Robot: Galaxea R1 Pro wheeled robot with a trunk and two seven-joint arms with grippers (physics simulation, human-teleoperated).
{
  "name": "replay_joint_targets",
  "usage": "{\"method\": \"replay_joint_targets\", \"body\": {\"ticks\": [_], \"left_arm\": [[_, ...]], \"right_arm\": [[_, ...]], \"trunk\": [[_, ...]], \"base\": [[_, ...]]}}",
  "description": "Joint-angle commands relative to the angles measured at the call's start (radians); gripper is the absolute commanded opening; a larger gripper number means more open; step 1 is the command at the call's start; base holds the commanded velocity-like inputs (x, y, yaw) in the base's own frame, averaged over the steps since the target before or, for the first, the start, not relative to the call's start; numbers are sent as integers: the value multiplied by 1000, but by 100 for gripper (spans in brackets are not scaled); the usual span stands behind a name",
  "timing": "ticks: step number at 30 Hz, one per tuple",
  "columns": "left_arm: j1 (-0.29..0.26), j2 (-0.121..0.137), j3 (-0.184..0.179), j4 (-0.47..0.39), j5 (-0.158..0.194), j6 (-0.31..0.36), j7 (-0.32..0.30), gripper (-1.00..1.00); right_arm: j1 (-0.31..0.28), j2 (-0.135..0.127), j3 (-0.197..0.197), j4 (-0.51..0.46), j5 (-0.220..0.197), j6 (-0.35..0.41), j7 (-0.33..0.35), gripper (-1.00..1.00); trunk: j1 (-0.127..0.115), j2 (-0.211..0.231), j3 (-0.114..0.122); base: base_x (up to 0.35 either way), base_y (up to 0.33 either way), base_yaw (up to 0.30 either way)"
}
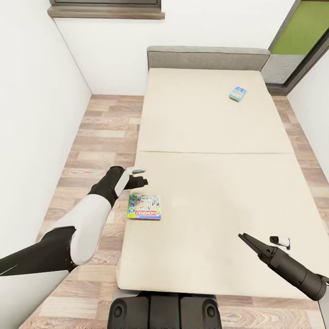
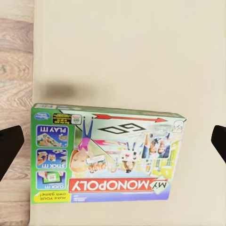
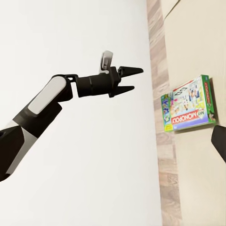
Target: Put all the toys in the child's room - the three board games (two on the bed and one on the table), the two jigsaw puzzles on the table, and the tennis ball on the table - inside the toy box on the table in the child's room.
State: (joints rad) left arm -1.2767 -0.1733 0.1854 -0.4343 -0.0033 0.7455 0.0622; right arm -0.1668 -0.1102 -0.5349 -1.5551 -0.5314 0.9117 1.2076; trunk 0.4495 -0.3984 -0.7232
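- The left gripper [image 1: 142, 177] hangs above the near left edge of the bed [image 1: 205, 192], its jaws spread wide and holding nothing; in the left wrist view its dark fingertips [image 2: 8, 148] stand at either side, well clear of the box below.
- Right under it lies the Monopoly board game [image 1: 144, 207], flat on the mattress at the bed's left edge, its green-bordered lid up and the red MY MONOPOLY band readable.
- The right wrist view shows the same box [image 3: 188, 103] beside the wood-plank floor [image 3: 165, 155] strip, with the left gripper [image 3: 134, 79] parted above it.
- The right gripper [image 1: 249, 242] hovers over the near right part of the mattress, empty; how far its jaws are parted I cannot tell.
- A second, blue board game [image 1: 237, 93] lies far off on the upper mattress half, near the grey headboard [image 1: 208, 57].
- White walls [image 1: 41, 100] close the room on the left.
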Motion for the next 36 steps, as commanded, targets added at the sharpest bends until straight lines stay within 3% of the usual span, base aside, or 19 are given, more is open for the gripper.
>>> {"method": "replay_joint_targets", "body": {"ticks": [1, 36], "left_arm": [[-1, -1, 6, -2, 0, 5, 4, 100], [-1, -1, 6, -34, 0, 8, 1, 100]], "right_arm": [[0, 0, 0, 0, -2, 6, 1, 100], [0, 0, 0, 1, -1, 5, 1, 100]], "trunk": [[0, -2, -3], [0, -2, -59]], "base": [[0, 0, 0], [0, 0, 0]]}}
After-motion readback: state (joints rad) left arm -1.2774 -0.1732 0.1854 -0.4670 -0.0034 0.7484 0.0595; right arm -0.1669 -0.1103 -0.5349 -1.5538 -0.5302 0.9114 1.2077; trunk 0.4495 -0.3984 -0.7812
